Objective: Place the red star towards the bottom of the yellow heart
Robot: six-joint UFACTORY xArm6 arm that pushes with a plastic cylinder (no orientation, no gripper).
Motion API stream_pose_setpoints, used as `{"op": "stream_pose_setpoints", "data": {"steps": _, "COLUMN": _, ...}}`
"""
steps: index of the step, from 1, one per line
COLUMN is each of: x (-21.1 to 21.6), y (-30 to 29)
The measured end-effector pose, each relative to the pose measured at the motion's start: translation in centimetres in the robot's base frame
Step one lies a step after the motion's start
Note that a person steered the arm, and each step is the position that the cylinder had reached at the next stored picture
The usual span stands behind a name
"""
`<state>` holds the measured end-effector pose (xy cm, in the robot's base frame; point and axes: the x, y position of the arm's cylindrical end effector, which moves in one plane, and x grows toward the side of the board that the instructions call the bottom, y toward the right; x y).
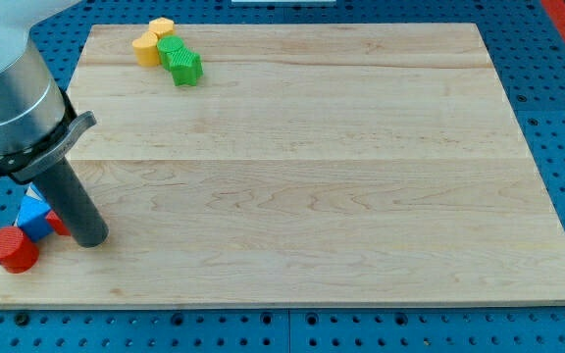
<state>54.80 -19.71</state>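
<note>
My tip (88, 241) rests near the board's bottom left corner. A red block (56, 223), mostly hidden behind the rod, touches the tip's left side; its shape cannot be made out. Two yellow blocks lie at the view's top left: one (146, 49) may be the heart, the other (160, 29) sits just above and to the right of it. They are far from my tip.
Two green blocks (171, 49) (186, 68) touch the yellow ones on their right. A blue block (33, 213) and a red cylinder (12, 249) lie left of my tip by the wooden board's (312, 176) left edge. The arm's grey body (8, 98) overhangs the left side.
</note>
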Motion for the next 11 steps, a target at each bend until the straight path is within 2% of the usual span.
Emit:
{"op": "stream_pose_setpoints", "data": {"steps": 2, "x": 2.6, "y": 1.0}}
{"op": "stream_pose_setpoints", "data": {"steps": 4, "x": 3.0, "y": -2.8}}
{"op": "stream_pose_setpoints", "data": {"steps": 5, "x": 2.4, "y": -2.8}}
{"op": "stream_pose_setpoints", "data": {"steps": 8, "x": -2.5, "y": -2.8}}
{"op": "stream_pose_setpoints", "data": {"steps": 11, "x": -13.8, "y": -2.8}}
